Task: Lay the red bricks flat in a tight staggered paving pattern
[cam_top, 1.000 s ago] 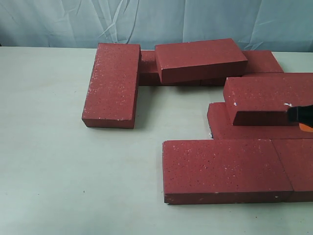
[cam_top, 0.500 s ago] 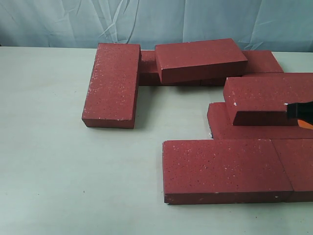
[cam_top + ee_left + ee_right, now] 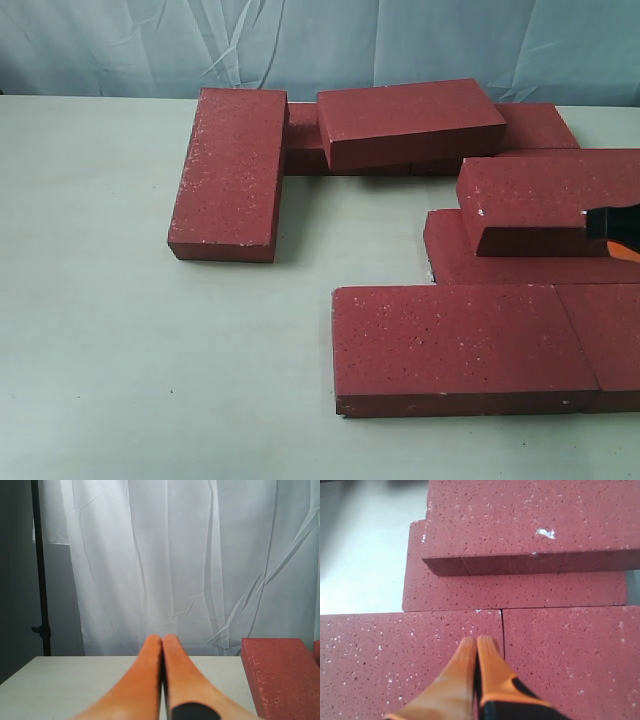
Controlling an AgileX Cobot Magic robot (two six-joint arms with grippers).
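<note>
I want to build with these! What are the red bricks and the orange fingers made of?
The red bricks look like concrete or fired clay: matte, rough, pitted, white-speckled. The right hand's orange fingers look like smooth plastic or rubber; which one is unclear.

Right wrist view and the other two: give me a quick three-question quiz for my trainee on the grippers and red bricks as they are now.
1. True or false: the right gripper is shut.
2. Pick one. The left gripper holds: A) a brick, B) nothing, C) a cloth.
3. Fill in: in the exterior view, the raised brick by the right gripper rests ____ a lower brick.

Key: 1 true; 2 B; 3 on top of.
</note>
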